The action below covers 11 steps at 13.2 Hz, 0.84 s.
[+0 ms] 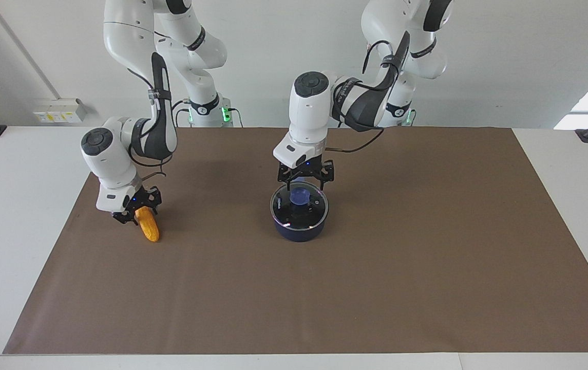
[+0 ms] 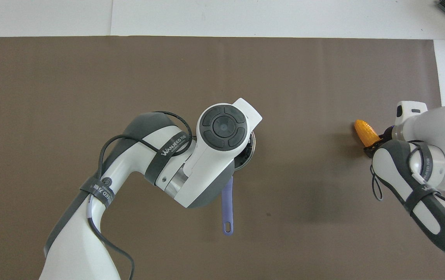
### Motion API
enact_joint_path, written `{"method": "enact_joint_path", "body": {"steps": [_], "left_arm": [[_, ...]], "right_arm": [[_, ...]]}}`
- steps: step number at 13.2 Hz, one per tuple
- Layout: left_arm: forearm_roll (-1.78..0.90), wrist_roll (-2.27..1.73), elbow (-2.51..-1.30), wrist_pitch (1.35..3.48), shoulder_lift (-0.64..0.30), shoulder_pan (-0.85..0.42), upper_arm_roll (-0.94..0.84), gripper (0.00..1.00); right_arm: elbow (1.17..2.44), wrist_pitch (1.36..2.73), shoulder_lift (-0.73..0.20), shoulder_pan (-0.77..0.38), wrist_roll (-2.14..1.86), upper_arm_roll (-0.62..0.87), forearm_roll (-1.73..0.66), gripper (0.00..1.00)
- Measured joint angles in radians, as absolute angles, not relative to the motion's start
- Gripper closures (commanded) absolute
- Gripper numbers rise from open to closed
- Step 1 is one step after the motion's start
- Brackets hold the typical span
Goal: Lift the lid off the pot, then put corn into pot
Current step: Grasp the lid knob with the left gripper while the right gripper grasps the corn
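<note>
Hanging over the pot [image 1: 299, 226] mid-table, the left gripper [image 1: 304, 181] straddles the lid [image 1: 300, 206]'s knob, jaws spread wide. The right gripper [image 1: 134, 211] clamps the corn [image 1: 148, 225], whose tip points away from the robots, near the right arm's table edge.

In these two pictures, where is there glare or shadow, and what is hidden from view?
Facing view: small bright glints on the lid, which sits on the pot; daylight washes out the wall at the left arm's end. Overhead view: the left arm covers most of the lid and pot, only the handle and part of the lid's rim showing; soft shadows lie on the mat between the pot and the corn.
</note>
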<state>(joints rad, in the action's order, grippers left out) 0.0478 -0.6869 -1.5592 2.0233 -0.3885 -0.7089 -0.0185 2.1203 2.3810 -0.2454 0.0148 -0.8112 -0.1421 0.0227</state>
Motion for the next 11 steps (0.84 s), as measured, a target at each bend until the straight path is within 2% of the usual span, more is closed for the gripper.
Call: {"method": "enact_joint_path", "body": {"steps": [4,6,8,9,10,11], "left_arm": [[0.059,-0.687,-1.539,2.055,-0.436,-0.709,-0.017,0.00],[0.059,-0.687,-1.534,2.066,-0.438,-0.709,-0.017,0.22],[0.059,-0.687,-1.531,2.067,-0.438,-0.709,-0.017,0.49],[0.059,-0.687,-1.530,2.067,-0.438,-0.709,-0.017,0.67],[0.060,-0.687,-1.529,2.069,-0.438,-0.710,-0.017,0.75],[0.061,-0.687,-1.527,2.069,-0.438,-0.710,-0.017,0.78]], "right_arm": [[2.085,2.385,-0.252,0.006,-0.772,-0.142,0.023,1.00],[2.029,2.384,-0.253,0.005,-0.759,-0.140,0.023,1.00],[1.974,2.345,-0.246,0.005,-0.723,-0.138,0.023,1.00],[1.950,2.307,-0.238,0.005,-0.697,-0.137,0.023,1.00],[1.931,2.265,-0.227,0.004,-0.663,-0.137,0.023,1.00],[1.917,2.229,-0.215,0.004,-0.626,-0.137,0.023,1.00]]}}
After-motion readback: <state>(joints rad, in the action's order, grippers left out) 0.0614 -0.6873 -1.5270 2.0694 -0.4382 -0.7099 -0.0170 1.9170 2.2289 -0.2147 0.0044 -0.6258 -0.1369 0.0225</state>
